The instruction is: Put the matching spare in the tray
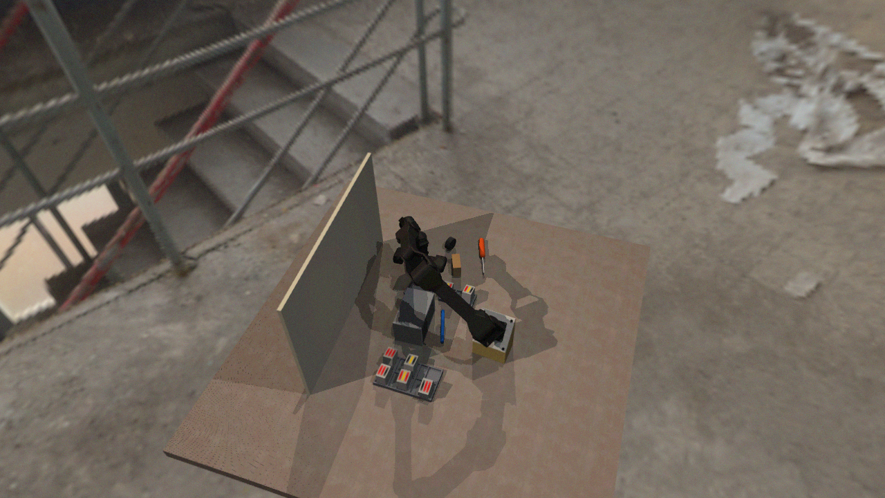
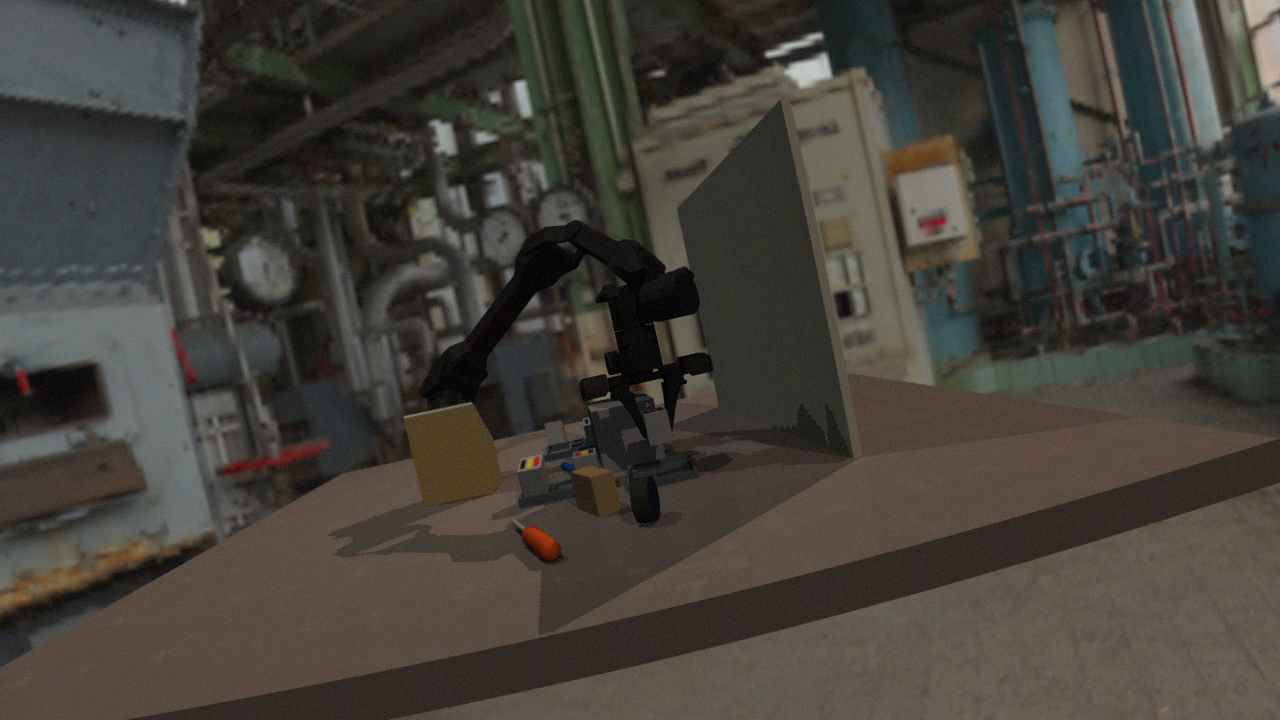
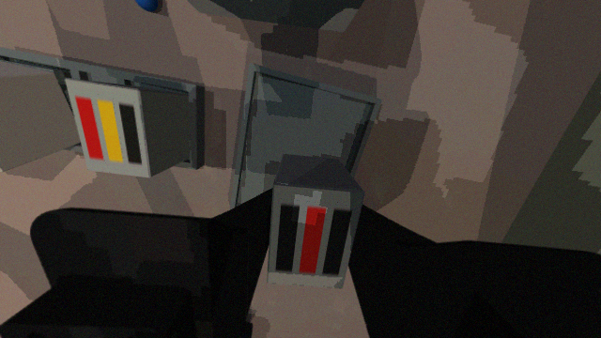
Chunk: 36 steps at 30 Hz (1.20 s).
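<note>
A robot's tool (image 2: 651, 428) (image 3: 307, 198) is gripping a spare block (image 2: 658, 427) (image 3: 310, 235) striped black, red and black, holding it above a shallow gray tray (image 2: 682, 464) (image 3: 310, 117) near the upright panel (image 1: 337, 272) (image 2: 760, 286). The picking appears done, with lowering and release remaining, while a mounted unit's code is showing red, yellow and black in the wrist view, different from the spare's.

Black-red-black striped spare (image 2: 657, 428) (image 3: 312, 235) upright in gripper (image 2: 656, 429) (image 3: 307, 198), above tray (image 3: 300, 127).
</note>
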Each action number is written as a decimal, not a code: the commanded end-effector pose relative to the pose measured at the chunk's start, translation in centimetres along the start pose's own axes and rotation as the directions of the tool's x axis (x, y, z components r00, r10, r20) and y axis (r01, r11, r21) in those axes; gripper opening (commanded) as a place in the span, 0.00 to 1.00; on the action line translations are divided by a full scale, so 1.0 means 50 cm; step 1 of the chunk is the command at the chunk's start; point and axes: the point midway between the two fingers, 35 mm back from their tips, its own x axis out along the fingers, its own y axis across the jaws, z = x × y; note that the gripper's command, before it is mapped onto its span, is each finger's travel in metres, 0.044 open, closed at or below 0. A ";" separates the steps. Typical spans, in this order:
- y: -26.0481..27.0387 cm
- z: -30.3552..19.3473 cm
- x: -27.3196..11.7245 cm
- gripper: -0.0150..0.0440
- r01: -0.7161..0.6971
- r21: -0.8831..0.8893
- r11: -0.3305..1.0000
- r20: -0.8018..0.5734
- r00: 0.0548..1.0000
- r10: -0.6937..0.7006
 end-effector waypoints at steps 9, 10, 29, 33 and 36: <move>0.006 0.003 0.031 0.25 -0.006 0.008 1.000 0.009 1.000 0.006; 0.006 0.003 0.033 0.25 -0.006 0.008 1.000 0.010 1.000 0.006; 0.012 0.008 0.071 0.25 -0.006 0.008 1.000 0.012 1.000 0.006; 0.012 0.008 0.074 0.25 -0.006 0.008 1.000 0.013 1.000 0.006; 0.009 0.008 0.067 0.30 -0.002 0.000 1.000 0.006 1.000 0.002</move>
